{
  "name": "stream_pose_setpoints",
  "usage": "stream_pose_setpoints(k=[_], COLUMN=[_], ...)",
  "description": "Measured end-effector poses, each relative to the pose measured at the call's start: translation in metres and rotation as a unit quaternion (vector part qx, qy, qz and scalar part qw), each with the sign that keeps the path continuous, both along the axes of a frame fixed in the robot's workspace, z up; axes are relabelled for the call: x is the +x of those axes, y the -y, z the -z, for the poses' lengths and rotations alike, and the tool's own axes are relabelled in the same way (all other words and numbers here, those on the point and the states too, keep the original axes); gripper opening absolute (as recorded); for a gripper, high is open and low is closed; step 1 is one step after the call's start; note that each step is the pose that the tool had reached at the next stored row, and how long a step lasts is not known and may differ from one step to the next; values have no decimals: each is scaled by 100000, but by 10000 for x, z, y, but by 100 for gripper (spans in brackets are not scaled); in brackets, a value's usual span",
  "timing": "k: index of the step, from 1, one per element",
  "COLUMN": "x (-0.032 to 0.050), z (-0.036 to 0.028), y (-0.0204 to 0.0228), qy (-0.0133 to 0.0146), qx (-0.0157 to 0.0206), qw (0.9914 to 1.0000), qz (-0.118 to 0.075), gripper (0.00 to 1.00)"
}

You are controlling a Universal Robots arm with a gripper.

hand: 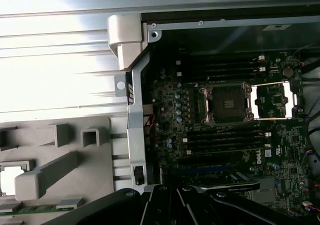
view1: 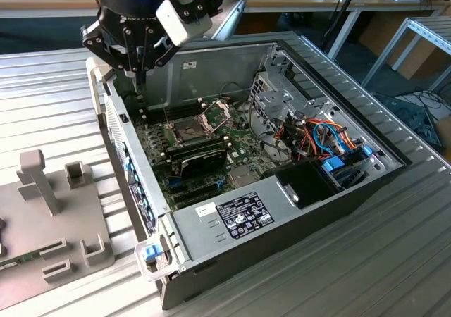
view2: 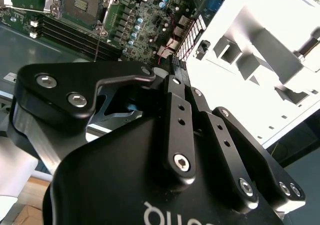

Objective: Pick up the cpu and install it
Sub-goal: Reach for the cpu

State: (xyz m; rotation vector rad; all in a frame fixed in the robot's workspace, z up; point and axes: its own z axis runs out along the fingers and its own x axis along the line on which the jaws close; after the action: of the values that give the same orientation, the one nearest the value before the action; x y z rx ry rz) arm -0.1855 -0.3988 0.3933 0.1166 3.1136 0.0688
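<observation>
Gripper hovers above the case's far corner at the exterior view's left, claw pinched narrow. The socket frame stands open.

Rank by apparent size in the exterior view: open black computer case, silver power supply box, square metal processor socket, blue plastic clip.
Largest to smallest:
1. black computer case
2. silver power supply box
3. metal processor socket
4. blue plastic clip

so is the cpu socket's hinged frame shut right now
No, in the first wrist view the metal frame lies swung open beside the socket, leaving its dark centre uncovered.
</observation>
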Motion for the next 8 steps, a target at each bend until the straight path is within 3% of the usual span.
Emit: stream_pose_setpoints(k=[8], x=[-55], z=[0], y=[0], qy=[-3], qx=[0], qw=[100000], qz=[3], gripper=[11])
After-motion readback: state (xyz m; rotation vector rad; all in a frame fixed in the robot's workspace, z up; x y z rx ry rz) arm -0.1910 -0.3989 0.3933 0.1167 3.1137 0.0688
